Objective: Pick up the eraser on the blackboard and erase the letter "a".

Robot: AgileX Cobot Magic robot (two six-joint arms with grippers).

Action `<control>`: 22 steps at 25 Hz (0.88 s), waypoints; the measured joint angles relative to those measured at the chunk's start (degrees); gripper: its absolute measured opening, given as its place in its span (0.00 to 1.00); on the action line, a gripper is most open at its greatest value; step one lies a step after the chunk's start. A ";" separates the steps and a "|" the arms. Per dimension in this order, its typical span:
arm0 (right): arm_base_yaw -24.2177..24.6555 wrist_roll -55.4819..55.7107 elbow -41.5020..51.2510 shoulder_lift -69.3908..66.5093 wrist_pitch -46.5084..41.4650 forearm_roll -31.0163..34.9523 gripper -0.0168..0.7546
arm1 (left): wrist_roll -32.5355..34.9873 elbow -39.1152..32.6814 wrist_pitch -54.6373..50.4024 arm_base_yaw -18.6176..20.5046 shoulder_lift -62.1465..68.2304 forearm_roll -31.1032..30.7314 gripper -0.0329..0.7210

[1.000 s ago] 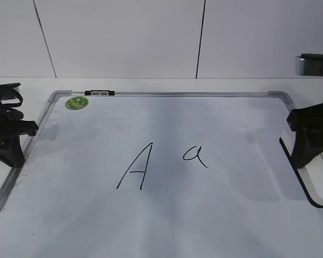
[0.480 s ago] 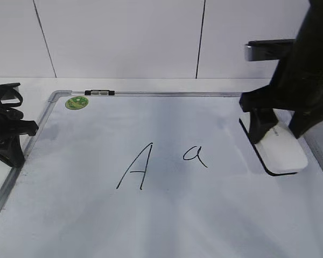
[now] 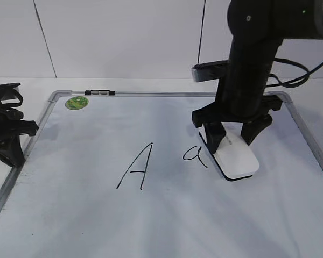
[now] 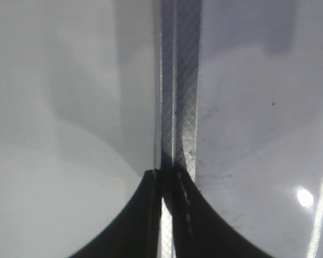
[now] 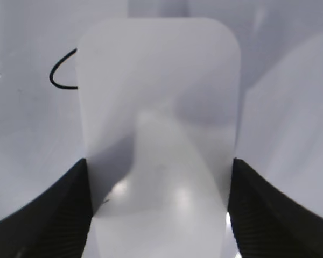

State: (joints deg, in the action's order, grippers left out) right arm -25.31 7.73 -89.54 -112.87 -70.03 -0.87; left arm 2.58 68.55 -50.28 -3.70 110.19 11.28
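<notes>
The right gripper (image 3: 232,134) has its jaws clenched on the eraser (image 3: 234,159), one black jaw against each long side of the white block, as the right wrist view shows (image 5: 159,161). The eraser sits flat on the blackboard (image 3: 167,220), its thin black base showing along the lower edge, and its free end points away from the jaws toward the front of the board. Just beside the jaws, on their left in the exterior view, stands the letter "a" (image 3: 195,155); its tail stroke is very close to the eraser's edge, though whether they touch cannot be told. In the right wrist view only a curved part of that letter (image 5: 62,75) shows past the eraser's corner. Nothing lies between the eraser and the letter.

Farther from the jaws on the same side is a larger capital "A" (image 3: 135,166). Well beyond it, at the board's far left corner, a round green magnet (image 3: 76,102) lies near a small black and silver clip (image 3: 99,93) on the frame.

The left gripper (image 3: 8,131) rests at the board's left edge, well apart from the eraser; its jaws are pressed together with nothing between them, poised over the silver frame rail (image 4: 178,80).

The board lies flat on a white counter (image 3: 151,84), and its surface is faintly smudged grey. Behind it rises a pale wall (image 3: 118,37) with dark vertical seams.
</notes>
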 joint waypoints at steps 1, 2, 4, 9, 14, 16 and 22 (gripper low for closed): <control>-0.14 0.00 -0.82 -0.95 0.00 0.00 0.74 | 0.00 0.00 0.00 0.00 0.00 0.00 0.07; -0.14 0.00 -1.50 -1.78 0.00 0.00 0.74 | 0.00 0.00 0.00 0.00 0.00 0.00 0.07; -0.14 0.00 -3.22 -3.13 0.00 -0.11 0.74 | 0.00 0.00 0.00 0.00 0.00 0.00 0.07; -0.14 0.00 -6.43 -5.90 0.00 -0.22 0.74 | 0.00 0.00 0.00 0.00 0.00 0.00 0.07; -0.14 0.00 -7.09 -8.15 0.00 -0.22 0.74 | 0.00 0.00 0.00 0.00 0.00 0.00 0.07; -0.14 0.00 -7.09 -8.66 0.00 -0.12 0.74 | 0.00 0.00 0.00 0.00 0.00 0.00 0.07; -0.14 -0.11 -7.09 -8.66 0.00 -0.12 0.74 | 0.00 0.00 0.00 0.00 0.00 0.00 0.07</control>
State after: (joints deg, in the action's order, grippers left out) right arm -25.46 7.62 -96.63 -121.53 -70.03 -0.99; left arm 2.58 68.55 -50.28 -3.70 110.19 11.28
